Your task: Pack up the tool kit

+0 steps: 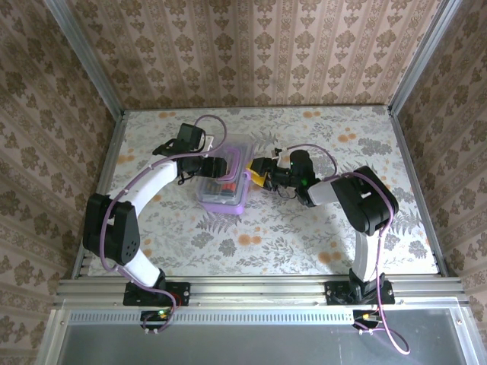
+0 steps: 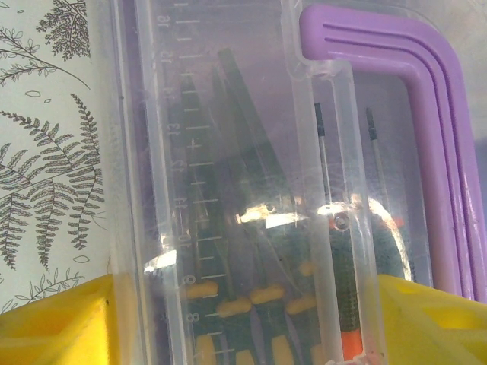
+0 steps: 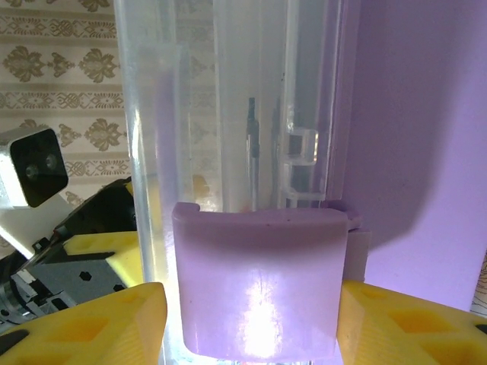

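Observation:
The tool kit point(image 1: 223, 185) is a clear plastic case with a purple base, lying mid-table with its lid down. Through the lid I see pliers with black-and-yellow handles point(image 2: 245, 308) and a screwdriver point(image 2: 348, 304). My left gripper point(image 1: 215, 166) comes in from the case's left side. Its yellow fingers point(image 2: 53, 323) press on both sides of a raised section of the clear lid point(image 2: 228, 152), so it is shut on the case point(image 2: 247, 323). My right gripper point(image 1: 254, 172) is at the case's right edge. It point(image 3: 251, 323) straddles the purple latch point(image 3: 259, 281), open, with a small gap on the left.
The case's purple handle point(image 2: 434, 122) lies across its lid. Patterned tabletop point(image 1: 304, 228) lies all round the case. Metal frame posts point(image 1: 415, 68) and wallpapered walls close in the back and sides. The left wrist camera point(image 3: 34, 171) sees into the case.

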Robot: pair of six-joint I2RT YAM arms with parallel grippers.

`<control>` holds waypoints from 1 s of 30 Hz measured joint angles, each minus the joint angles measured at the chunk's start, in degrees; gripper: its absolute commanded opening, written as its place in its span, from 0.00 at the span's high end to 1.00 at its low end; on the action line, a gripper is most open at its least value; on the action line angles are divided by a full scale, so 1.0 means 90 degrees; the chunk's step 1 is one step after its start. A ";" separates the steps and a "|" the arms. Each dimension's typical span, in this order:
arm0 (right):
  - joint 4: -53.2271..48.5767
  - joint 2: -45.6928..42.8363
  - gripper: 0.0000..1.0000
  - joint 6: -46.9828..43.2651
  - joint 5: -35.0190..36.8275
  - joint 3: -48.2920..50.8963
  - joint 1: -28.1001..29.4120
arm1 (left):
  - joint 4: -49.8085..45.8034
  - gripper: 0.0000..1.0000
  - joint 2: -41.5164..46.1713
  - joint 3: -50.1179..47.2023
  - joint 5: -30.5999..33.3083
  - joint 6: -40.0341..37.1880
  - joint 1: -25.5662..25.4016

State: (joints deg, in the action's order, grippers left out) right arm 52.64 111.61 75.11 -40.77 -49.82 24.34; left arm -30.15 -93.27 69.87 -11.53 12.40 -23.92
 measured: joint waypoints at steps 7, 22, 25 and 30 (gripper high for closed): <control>-0.0765 0.0000 0.41 -0.0396 -0.0024 -0.0330 -0.0007 | 0.0165 0.45 0.0007 -0.0051 0.0029 0.0000 0.0000; -0.1154 -0.0075 0.48 -0.0673 0.0024 -0.0384 -0.0015 | 0.0216 0.45 0.0019 -0.0083 0.0027 0.0002 0.0000; -0.1202 -0.0097 0.48 -0.0692 0.0039 -0.0381 -0.0015 | 0.0219 0.46 0.0019 -0.0085 0.0027 0.0005 0.0000; -0.1243 -0.0109 0.48 -0.0719 0.0046 -0.0381 -0.0022 | 0.0219 0.46 0.0019 -0.0083 0.0027 0.0005 0.0000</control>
State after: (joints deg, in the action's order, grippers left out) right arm 41.45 110.63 68.64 -40.36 -53.25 24.14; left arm -28.18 -93.10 69.12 -11.29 12.45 -23.92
